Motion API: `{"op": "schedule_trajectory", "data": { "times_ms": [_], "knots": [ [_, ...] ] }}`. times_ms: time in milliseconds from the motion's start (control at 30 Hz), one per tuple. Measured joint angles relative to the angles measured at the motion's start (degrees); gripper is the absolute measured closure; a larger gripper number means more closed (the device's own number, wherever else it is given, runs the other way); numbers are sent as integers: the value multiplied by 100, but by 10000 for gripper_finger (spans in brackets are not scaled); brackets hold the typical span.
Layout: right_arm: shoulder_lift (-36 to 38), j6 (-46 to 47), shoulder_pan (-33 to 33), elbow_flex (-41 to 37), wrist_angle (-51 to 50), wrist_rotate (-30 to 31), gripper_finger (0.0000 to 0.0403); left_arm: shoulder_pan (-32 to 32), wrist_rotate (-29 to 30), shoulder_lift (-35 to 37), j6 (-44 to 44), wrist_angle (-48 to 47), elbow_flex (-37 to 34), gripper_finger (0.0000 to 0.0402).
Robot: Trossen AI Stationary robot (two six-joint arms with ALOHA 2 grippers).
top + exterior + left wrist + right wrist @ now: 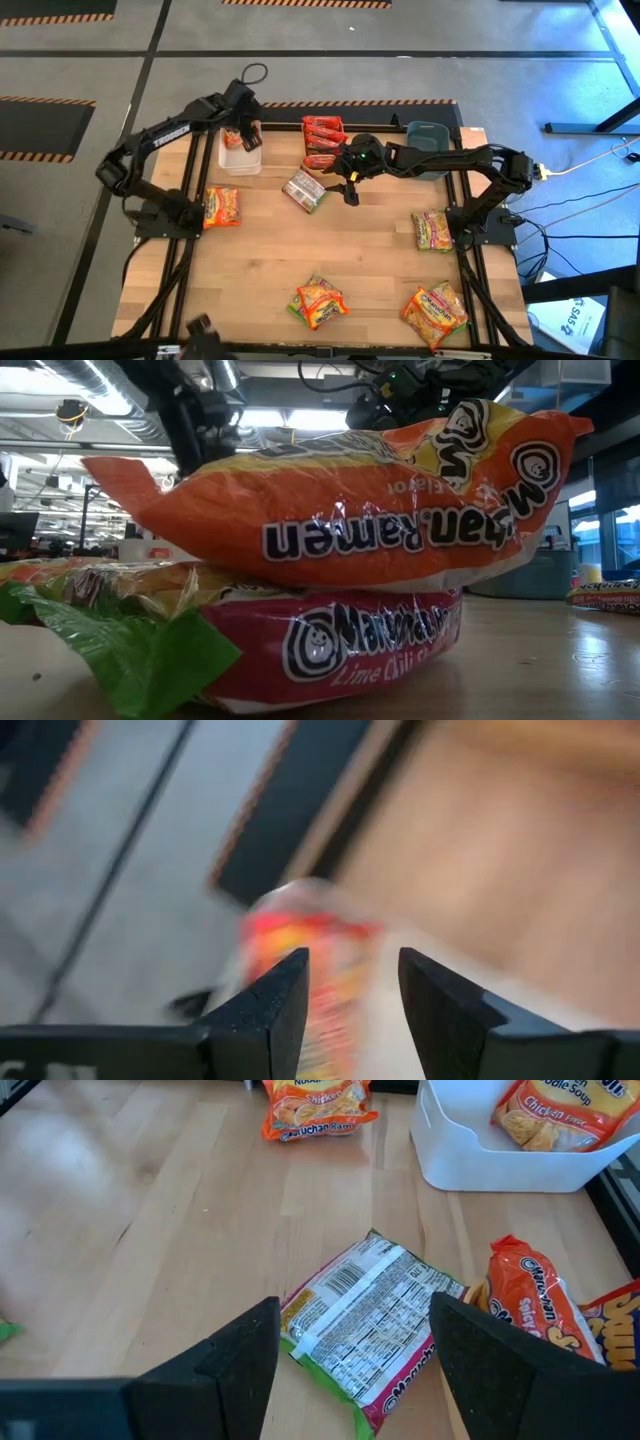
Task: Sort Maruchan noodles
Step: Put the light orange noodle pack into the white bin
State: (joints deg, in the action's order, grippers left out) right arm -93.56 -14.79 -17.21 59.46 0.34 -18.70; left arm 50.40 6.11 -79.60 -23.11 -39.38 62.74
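Note:
My left gripper (243,135) hangs open over the white bin (240,160) at the table's far left. In the left wrist view an orange packet (340,980) shows blurred below the open fingers (355,960). The right wrist view shows that packet (545,1115) lying in the white bin (450,1165). My right gripper (350,193) stands open just right of a packet lying silvery back up (305,190), which rests flat on the wood (365,1325) beyond the fingers (355,1305). Red packets (322,140) lie in the orange bin.
A grey-blue bin (428,135) stands at the far right. Loose packets lie at the left (222,207), at the right (433,230), and in two piles near the front edge (318,302) (435,312). Stacked packets (350,510) fill the low view.

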Motion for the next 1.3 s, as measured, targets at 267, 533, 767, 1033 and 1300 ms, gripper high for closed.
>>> {"op": "schedule_trajectory", "data": {
  "times_ms": [267,533,767,1033,1300],
  "knots": [
    [-33,251,9,-2,7,-47,162,-1401,-1581,593,1147,-210,4,256],
    [-33,285,442,-2,-117,11,162,-2847,-2025,574,2095,90,-632,256],
    [-33,287,801,-2,-129,397,162,-3702,-1123,574,3885,77,-1567,256],
    [-33,759,974,-2,147,414,162,-4295,-156,574,6436,-1948,-1670,256],
    [-33,921,1412,-181,231,558,162,-4772,773,576,8397,-3221,-2003,256]
  ]
}}
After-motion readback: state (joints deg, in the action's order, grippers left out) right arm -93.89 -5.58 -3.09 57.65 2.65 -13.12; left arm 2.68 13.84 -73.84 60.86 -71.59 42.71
